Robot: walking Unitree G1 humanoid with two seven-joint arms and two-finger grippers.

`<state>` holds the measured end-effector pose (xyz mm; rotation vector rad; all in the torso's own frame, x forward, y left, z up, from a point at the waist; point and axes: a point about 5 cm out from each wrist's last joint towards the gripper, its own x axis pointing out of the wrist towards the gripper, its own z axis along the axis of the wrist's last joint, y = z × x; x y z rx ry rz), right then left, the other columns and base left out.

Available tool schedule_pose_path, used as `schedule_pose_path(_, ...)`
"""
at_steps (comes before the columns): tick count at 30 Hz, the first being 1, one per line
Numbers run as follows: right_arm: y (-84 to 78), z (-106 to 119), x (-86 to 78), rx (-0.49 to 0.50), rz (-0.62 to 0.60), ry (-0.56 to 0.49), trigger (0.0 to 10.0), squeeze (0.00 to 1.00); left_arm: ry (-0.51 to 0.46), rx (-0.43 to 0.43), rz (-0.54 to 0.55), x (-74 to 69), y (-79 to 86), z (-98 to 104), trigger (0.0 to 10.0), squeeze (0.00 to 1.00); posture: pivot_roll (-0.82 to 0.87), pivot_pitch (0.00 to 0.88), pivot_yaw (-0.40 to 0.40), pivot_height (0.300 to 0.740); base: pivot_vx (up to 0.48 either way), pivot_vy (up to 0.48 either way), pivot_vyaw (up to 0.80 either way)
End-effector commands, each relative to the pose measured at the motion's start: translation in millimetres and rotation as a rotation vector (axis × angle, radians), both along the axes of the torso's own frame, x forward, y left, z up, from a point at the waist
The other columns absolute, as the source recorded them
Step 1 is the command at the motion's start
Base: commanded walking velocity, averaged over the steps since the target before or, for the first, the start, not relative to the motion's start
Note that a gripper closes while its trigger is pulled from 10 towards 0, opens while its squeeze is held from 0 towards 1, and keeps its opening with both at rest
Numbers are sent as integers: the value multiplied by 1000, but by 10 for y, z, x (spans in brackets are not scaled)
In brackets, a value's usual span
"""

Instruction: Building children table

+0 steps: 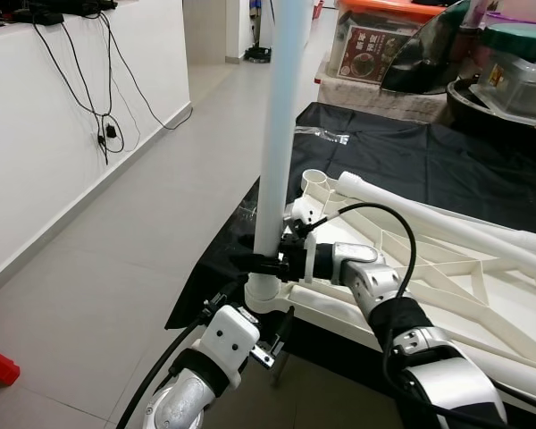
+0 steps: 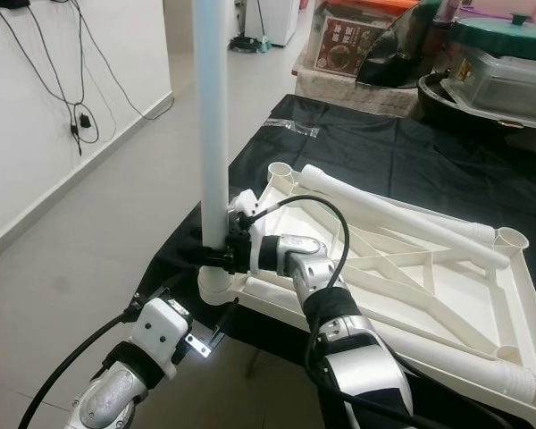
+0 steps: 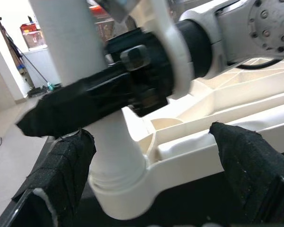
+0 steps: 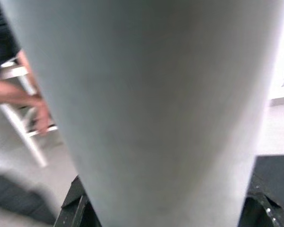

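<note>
While the white table top [image 2: 402, 268] lies upside down on a black sheet [image 2: 411, 152], one white leg [image 2: 213, 116] stands upright in the corner socket [image 2: 216, 286] at the top's 9 o'clock corner, nearest the robot's left. Right gripper [image 2: 216, 255] reaches in from 3 o'clock and is clamped around that leg just above the socket, black fingers wrapped on the tube. Right wrist view: leg tube [image 4: 146, 109] pressed close against the camera, blurred; a person's hand [image 4: 40, 118] sits at the far side near a white frame.

Left gripper [image 3: 151, 170] sits just below and in front of the same socket, at about 6 o'clock from it. Fingers [image 3: 61, 175] spread wide, one either side of the socket collar, gripping nothing; cannot tell if either pad touches the plastic.

Three more legs lie flat on the upturned top: two run from the 11 o'clock corner toward 3 o'clock, another [image 2: 456, 357] lies along the near edge at 5 o'clock. Open socket [image 2: 514, 238] at the 3 o'clock corner. Storage bins [image 1: 518, 71] and boxes stacked at 1 o'clock, cables [image 1: 98, 80] hang down the wall at 10 o'clock.
</note>
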<state>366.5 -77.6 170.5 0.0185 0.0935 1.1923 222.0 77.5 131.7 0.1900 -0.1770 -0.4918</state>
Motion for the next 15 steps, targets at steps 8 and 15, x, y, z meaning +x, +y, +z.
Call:
schedule_pose_path(8,-282,53,253,120,-576,3,0,0,20,12,-3,-29,-15,-55,10000,0,87,50,-90,740,0,0,0)
schedule_pose_path(15,-792,-135,247,59,-1291,26,0,0,21,13,-5,-35,-12,-59,10000,0,84,45,-88,740,0,0,0)
